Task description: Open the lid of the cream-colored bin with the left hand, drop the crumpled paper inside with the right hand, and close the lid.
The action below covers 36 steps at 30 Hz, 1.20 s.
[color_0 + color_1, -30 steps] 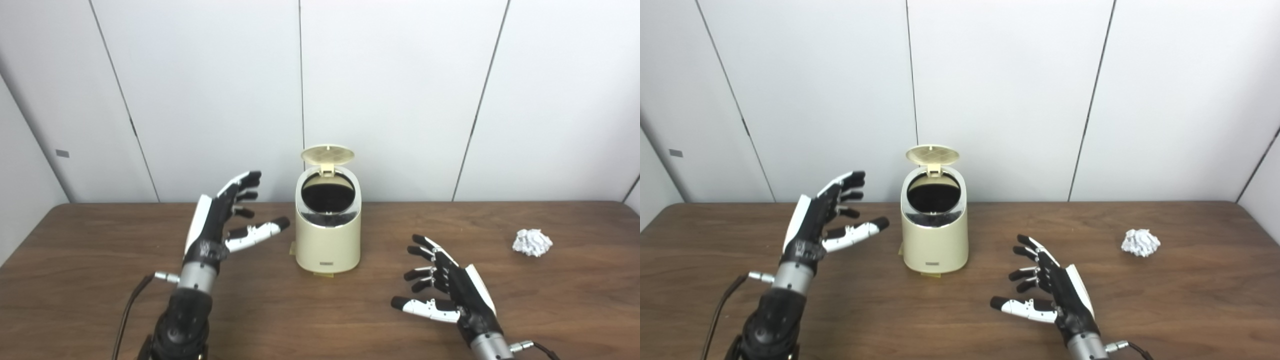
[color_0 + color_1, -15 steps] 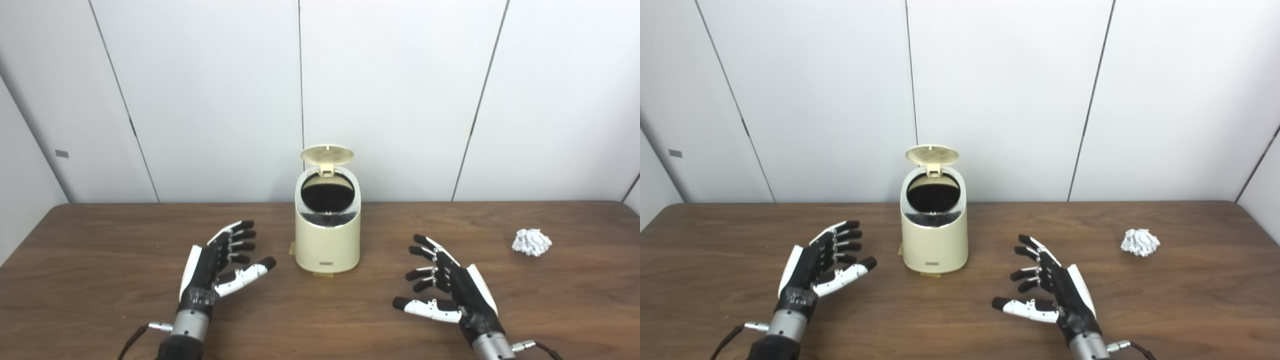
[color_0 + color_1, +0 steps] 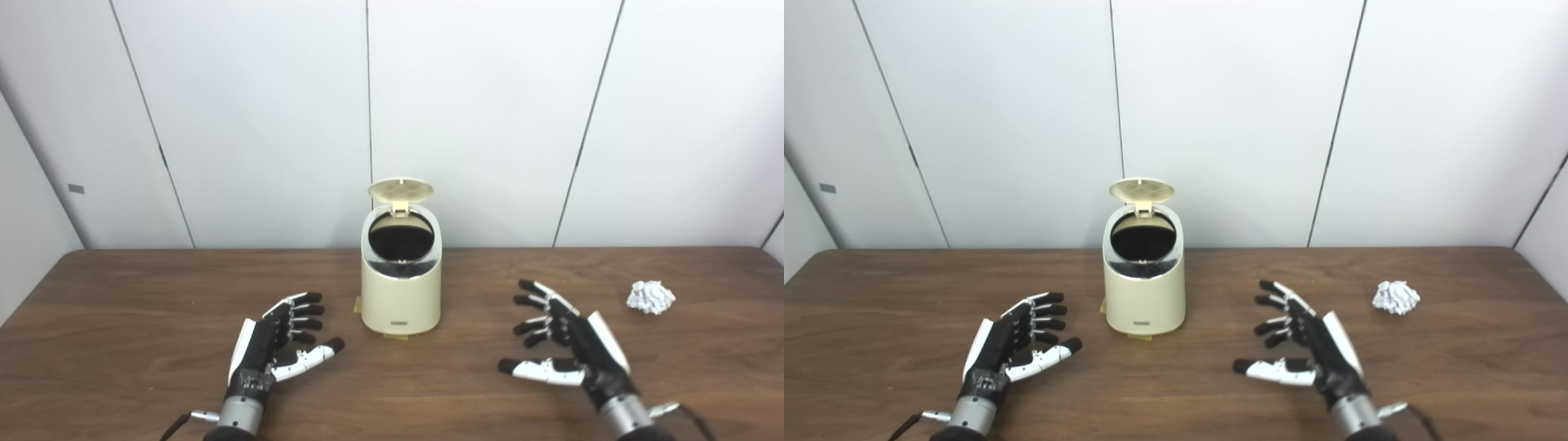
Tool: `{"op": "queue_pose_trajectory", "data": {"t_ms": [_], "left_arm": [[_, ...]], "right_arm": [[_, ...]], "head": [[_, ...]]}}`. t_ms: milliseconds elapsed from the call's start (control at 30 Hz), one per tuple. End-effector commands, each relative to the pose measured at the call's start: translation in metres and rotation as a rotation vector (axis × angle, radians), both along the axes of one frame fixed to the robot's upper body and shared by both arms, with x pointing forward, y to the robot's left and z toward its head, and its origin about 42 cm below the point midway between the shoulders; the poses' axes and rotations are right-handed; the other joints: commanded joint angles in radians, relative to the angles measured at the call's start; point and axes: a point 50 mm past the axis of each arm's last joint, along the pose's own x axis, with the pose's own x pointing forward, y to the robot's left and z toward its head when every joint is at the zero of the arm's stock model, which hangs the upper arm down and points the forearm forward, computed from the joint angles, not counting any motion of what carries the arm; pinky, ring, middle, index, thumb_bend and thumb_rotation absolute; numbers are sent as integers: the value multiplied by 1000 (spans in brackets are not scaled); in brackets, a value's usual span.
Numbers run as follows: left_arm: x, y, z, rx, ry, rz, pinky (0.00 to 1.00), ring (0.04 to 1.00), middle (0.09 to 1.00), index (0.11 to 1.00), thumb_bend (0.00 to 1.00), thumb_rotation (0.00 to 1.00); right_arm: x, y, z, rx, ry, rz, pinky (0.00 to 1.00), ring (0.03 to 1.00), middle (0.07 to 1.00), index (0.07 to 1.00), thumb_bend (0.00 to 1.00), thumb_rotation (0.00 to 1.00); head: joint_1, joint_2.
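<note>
White wall panels with thin dark seams stand behind a dark wooden bench [image 3: 122, 318]. On it, near the far edge at centre, sits the cream-colored bin [image 3: 401, 300], its lid [image 3: 401, 189] tipped up and back on the hinge so the dark opening faces forward. Opening the lid looks done, so the step in hand is fetching the crumpled paper [image 3: 651, 296], which lies alone on the bench toward the right end, at about three o'clock from the bin and well apart from it. The left hand [image 3: 269, 343] rests low over the bench at about seven o'clock from the bin, fingers [image 3: 303, 309] spread and holding nothing. The right hand [image 3: 569, 349] hovers at about four o'clock from the bin, its fingers [image 3: 1274, 303] likewise apart and empty — the paper sits at roughly two o'clock from this hand, off the back of it and clear of every fingertip. The next move, as I judge it, calls for the right hand to swing outward and turn its palm to the paper before closing round it — a light, springy ball that could skid away if nudged from the side instead of being gathered from above.
</note>
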Motion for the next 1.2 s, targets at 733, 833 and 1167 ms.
{"op": "queue_pose_trajectory", "data": {"t_ms": [733,833,1167], "left_arm": [[7,18,1,0,-45,-34,614,669,732,781,745,75],[7,19,1,-3,-46,-39,611,665,727,776,739,63],[6,21,0,1,-40,-46,612,676,729,771,734,63]], "right_arm": [[56,-133,128,-825,-109,-369,661,810,788,772,892,170],[60,-139,128,-869,-49,-378,668,820,803,785,891,199],[83,-148,108,-918,136,-327,721,778,772,785,872,240]], "head": [[-191,-21],[-195,-19],[-193,-11]]}}
